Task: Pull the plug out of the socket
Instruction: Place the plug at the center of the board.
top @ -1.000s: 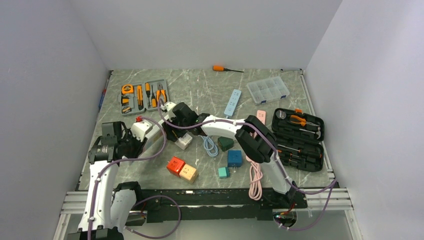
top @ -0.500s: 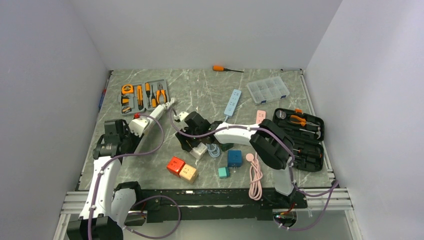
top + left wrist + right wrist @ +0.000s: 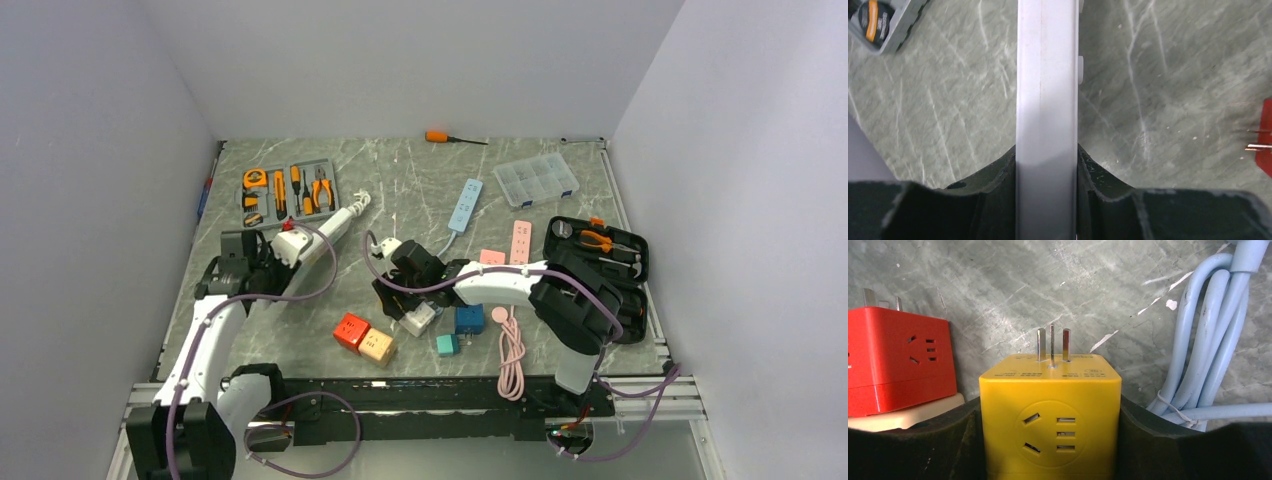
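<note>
My left gripper (image 3: 262, 264) is shut on one end of a white power strip (image 3: 325, 225), the socket, which points away to the far right; in the left wrist view the strip (image 3: 1047, 75) runs straight up between the fingers (image 3: 993, 172). My right gripper (image 3: 412, 303) is shut on a yellow cube plug (image 3: 1050, 410) near the table's middle. Its three metal prongs (image 3: 1052, 344) stick out bare, well apart from the strip.
A red cube (image 3: 351, 329) and a cream cube (image 3: 377, 345) lie just left of the right gripper. A coiled light-blue cable (image 3: 1198, 360), blue cube (image 3: 470, 318), teal block (image 3: 447, 344) and pink cable (image 3: 512, 355) lie to its right. Tool tray (image 3: 287, 190) far left, black tool case (image 3: 598, 275) right.
The right gripper has carried the cube plug right and toward the near edge, away from the white strip. The left gripper has moved the strip slightly toward the far side. The gap widened.
</note>
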{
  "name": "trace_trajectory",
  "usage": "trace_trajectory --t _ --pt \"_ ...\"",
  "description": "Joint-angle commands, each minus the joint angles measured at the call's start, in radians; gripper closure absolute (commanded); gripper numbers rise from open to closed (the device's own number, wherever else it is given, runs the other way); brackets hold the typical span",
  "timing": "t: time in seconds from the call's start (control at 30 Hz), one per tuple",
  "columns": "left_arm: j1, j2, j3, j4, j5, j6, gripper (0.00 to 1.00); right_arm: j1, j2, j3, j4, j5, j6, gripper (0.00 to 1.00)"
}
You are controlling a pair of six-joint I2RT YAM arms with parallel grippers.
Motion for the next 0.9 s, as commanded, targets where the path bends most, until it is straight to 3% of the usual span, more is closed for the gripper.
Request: trace_trajectory --t 0.0,0.3,0.43,0.5,0.57,0.73,0.87 --pt "-0.055 0.063 0.062 0.102 0.081 -0.014 1.0 0.0 -0.046 0.004 0.08 0.019 0.035 0.84" --pt "-0.072 0.277 0.06 0.215 0.016 0.022 1.0 0.018 0.023 0.116 0.066 0.023 0.037 0.83" --pt "-0.072 0.331 0.031 0.284 -0.021 0.033 1.0 0.026 0.072 0.16 0.061 0.042 0.038 0.77" --pt "-0.072 0.35 0.025 0.308 -0.03 0.025 0.98 0.027 0.09 0.172 0.061 0.048 0.043 0.69" --pt "-0.072 0.367 0.026 0.314 -0.034 0.013 0.9 0.027 0.1 0.178 0.061 0.054 0.044 0.6" --pt "-0.072 0.387 0.023 0.316 -0.034 0.011 0.82 0.026 0.12 0.2 0.022 0.112 0.035 0.48" --pt "-0.072 0.418 0.028 0.305 -0.036 0.003 0.7 0.027 0.156 0.248 -0.04 0.137 0.039 0.27"
